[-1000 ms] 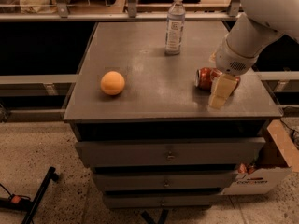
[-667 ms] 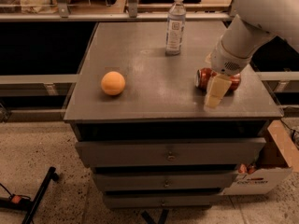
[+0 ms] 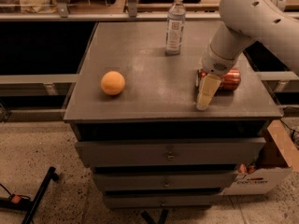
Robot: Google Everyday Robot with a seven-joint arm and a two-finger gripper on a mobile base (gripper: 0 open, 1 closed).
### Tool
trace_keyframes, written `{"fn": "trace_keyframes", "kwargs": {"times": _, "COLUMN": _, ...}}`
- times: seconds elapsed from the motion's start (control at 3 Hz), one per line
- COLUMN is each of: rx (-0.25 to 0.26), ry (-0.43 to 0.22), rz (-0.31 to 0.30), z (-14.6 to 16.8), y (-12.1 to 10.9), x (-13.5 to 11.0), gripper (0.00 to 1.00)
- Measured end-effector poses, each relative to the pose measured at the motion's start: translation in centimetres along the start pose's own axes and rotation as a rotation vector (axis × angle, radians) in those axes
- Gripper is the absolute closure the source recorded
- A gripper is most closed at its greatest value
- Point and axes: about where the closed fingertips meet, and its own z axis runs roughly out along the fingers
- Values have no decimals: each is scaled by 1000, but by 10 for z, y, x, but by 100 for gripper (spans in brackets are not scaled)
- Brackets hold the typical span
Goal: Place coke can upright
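Note:
The coke can [image 3: 230, 79] is red with silver ends and lies on its side on the right part of the grey cabinet top [image 3: 159, 85]. My gripper [image 3: 206, 95] hangs from the white arm [image 3: 243, 22] and reaches down to the cabinet top at the can's left end, just in front of it. It covers the left part of the can. Whether it touches the can cannot be told.
A clear plastic water bottle [image 3: 175, 24] stands upright at the back of the top. An orange ball [image 3: 112, 83] rests on the left. The cabinet has drawers [image 3: 168, 153] below. A cardboard box [image 3: 266, 169] sits on the floor at the right.
My gripper has moved a little to the left along the can, toward its left end. The can, bottle and ball have not moved.

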Motion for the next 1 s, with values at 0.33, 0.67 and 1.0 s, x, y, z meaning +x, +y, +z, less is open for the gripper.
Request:
{"fn": "trace_keyframes", "kwargs": {"times": 0.33, "rx": -3, "ry": 1, "rz": 5, "z": 12, "y": -10, "x": -1, "gripper": 16}}
{"fn": "trace_keyframes", "kwargs": {"times": 0.67, "rx": -3, "ry": 1, "rz": 5, "z": 9, "y": -10, "x": -2, "gripper": 39}}
{"fn": "trace_keyframes", "kwargs": {"times": 1.0, "rx": -3, "ry": 1, "rz": 5, "z": 6, "y": -11, "x": -3, "gripper": 62}}
